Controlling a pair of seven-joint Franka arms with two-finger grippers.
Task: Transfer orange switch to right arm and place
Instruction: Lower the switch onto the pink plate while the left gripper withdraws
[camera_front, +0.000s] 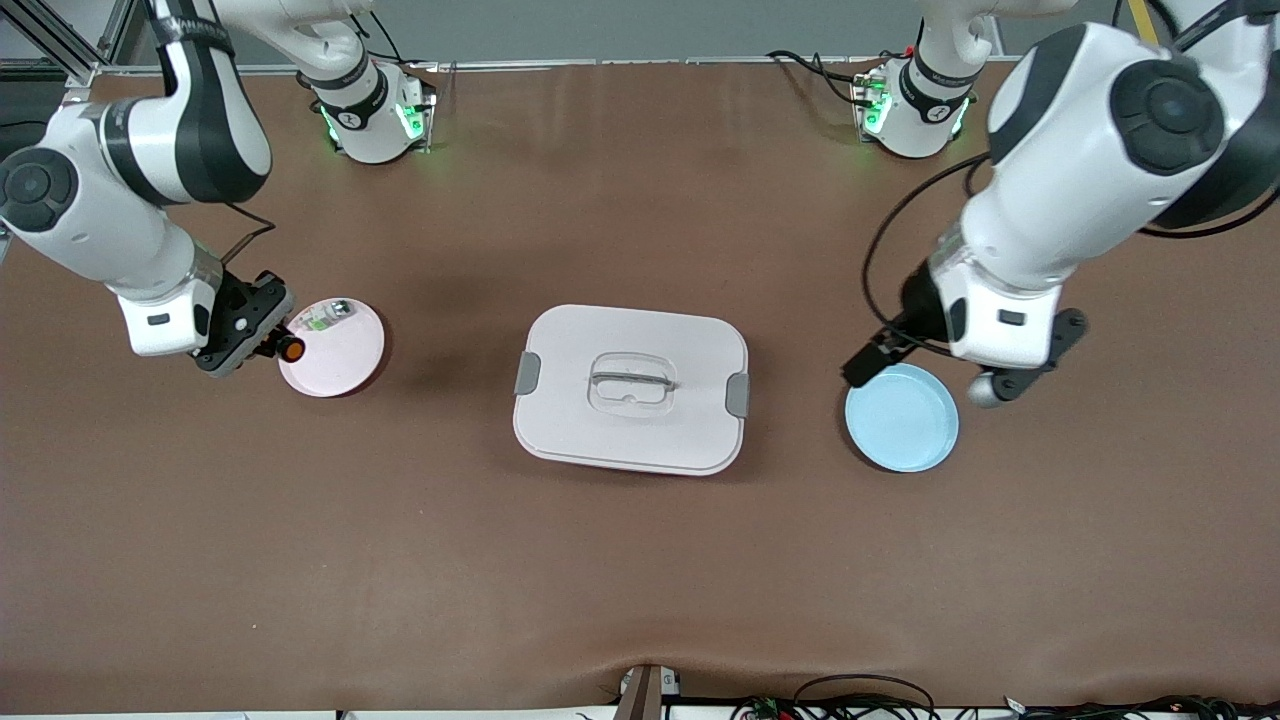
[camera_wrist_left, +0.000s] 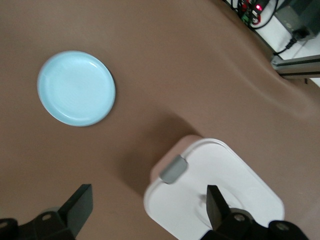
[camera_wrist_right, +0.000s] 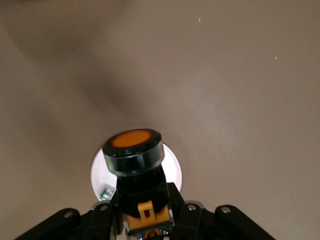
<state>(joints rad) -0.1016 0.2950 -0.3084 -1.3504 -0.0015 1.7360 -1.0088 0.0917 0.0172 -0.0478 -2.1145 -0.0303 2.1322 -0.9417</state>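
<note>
the right gripper (camera_front: 272, 343) clamps the orange switch (camera_front: 290, 349) between its fingers, button face outward, over the edge of the pink plate (camera_front: 345, 362), where a small white-and-green part (camera_front: 325, 317) lies. the left gripper (camera_front: 935, 380) hangs with fingers spread and empty above the blue plate (camera_front: 905, 420), beside the white lidded box (camera_front: 630, 388).

Two white jointed arms, black joint caps, black cables, green-lit bases.

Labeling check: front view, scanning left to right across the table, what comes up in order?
Right hand holding the orange switch → pink plate with a small white-and-green part → white lidded box → blue plate → left hand, open.
</note>
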